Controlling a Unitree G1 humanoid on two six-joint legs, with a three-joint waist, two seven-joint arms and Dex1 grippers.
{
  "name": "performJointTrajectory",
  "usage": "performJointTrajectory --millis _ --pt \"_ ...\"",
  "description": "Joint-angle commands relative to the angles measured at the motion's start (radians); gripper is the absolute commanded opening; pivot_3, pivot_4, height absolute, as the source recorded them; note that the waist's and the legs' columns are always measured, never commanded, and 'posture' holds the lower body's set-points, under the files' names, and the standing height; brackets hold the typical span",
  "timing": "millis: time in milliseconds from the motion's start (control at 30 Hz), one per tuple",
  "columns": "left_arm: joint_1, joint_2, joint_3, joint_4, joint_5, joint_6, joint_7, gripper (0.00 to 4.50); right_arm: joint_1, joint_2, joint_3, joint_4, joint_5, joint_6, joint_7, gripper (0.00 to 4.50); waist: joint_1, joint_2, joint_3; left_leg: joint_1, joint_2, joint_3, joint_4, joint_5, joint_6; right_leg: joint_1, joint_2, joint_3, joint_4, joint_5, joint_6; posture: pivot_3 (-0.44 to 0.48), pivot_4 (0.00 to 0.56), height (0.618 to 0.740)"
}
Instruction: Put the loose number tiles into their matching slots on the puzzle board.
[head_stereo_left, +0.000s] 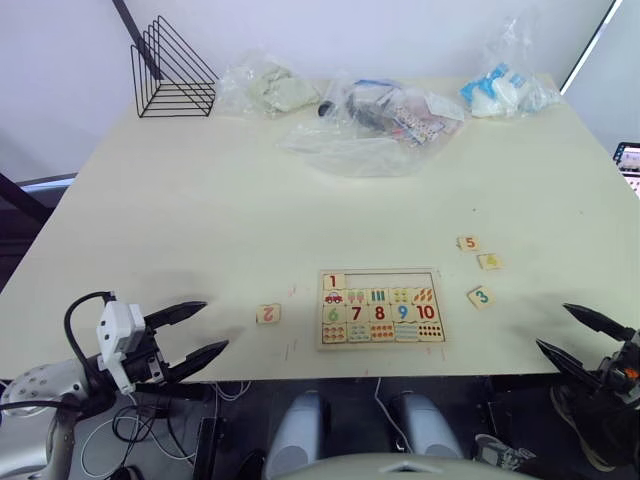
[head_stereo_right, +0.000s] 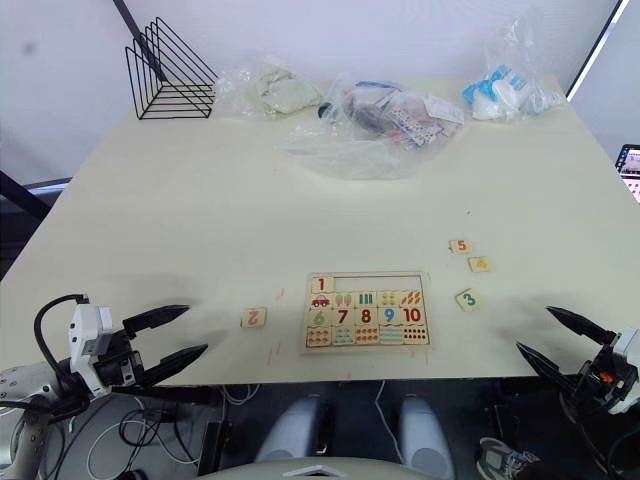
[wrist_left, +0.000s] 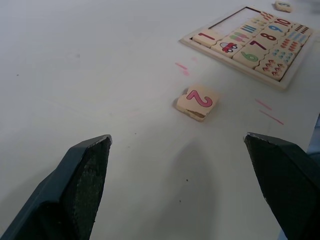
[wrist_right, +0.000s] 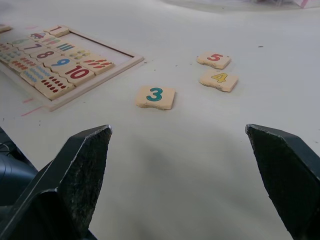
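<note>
The puzzle board (head_stereo_left: 381, 341) lies near the table's front edge, tile 1 (head_stereo_left: 333, 281) seated in the leftmost of its top-row slots (head_stereo_left: 390, 279), the rest of that row bare. Tile 2 (head_stereo_left: 268, 314) lies loose to the board's left. Tiles 5 (head_stereo_left: 467, 243), 4 (head_stereo_left: 489, 261) and 3 (head_stereo_left: 480, 296) lie loose to its right. My left gripper (head_stereo_left: 200, 330) hovers open at the front left edge, short of tile 2 (wrist_left: 196, 102). Over the front right edge my right gripper (head_stereo_left: 575, 335) is open, facing tile 3 (wrist_right: 155, 96), tile 4 (wrist_right: 219, 79) and tile 5 (wrist_right: 214, 59).
A black wire rack (head_stereo_left: 172, 72) stands at the back left. Several clear plastic bags (head_stereo_left: 375, 120) lie along the back edge, one with blue items (head_stereo_left: 505, 90) at the back right. Faint pink marks (wrist_left: 182, 68) dot the table by the board.
</note>
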Motion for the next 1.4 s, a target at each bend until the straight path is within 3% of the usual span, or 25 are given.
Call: performJointTrajectory --millis 33,333,500,767,1100,1400 --pt "0.0 0.015 0.012 -0.005 -0.005 -0.018 -0.003 4.49 0.005 -0.018 -0.036 -0.033 0.018 0.002 0.001 4.5 0.0 0.0 0.0 0.0 0.0 0.0 0.0 0.0 0.0 0.0 0.0 0.0 0.0 0.0 0.0 0.0 0.15 0.74" --pt "-0.001 0.008 0.009 -0.009 -0.008 -0.014 0.002 4.49 -0.005 -0.022 -0.038 -0.024 0.02 -0.001 0.017 4.5 0.0 0.0 0.0 0.0 0.0 0.0 0.0 0.0 0.0 0.0 0.0 0.0 0.0 0.0 0.0 0.0 0.15 0.74" --pt "0.036 -0.026 0.01 -0.089 -0.041 0.045 0.065 4.49 -0.007 -0.028 -0.031 -0.04 0.041 0.017 0.051 4.5 0.0 0.0 0.0 0.0 0.0 0.0 0.0 0.0 0.0 0.0 0.0 0.0 0.0 0.0 0.0 0.0 0.15 0.74" --pt "0.192 -0.18 -0.048 -0.502 -0.134 0.33 0.432 4.49 -0.009 -0.06 -0.013 -0.131 0.136 0.102 0.187 4.5 0.001 0.0 0.0 -0.001 0.001 -0.001 0.0 -0.001 0.001 0.001 -0.006 0.0 -0.001 0.0 0.001 0.0 0.15 0.74" --pt "0.276 -0.321 -0.196 -0.793 0.031 0.536 0.9 4.49 -0.006 -0.093 -0.012 -0.234 0.176 0.153 0.278 4.5 0.004 0.0 0.0 -0.001 0.0 -0.001 0.001 -0.001 0.001 0.001 -0.001 0.0 -0.001 0.0 0.0 0.0 0.15 0.74" --pt "0.254 -0.422 -0.347 -0.887 0.201 0.594 1.139 4.49 -0.048 -0.088 0.003 -0.265 0.163 0.164 0.283 4.5 0.006 -0.001 0.001 -0.001 -0.001 -0.001 0.001 -0.001 0.001 0.001 -0.001 -0.001 -0.002 -0.001 0.0 0.0 0.15 0.74"
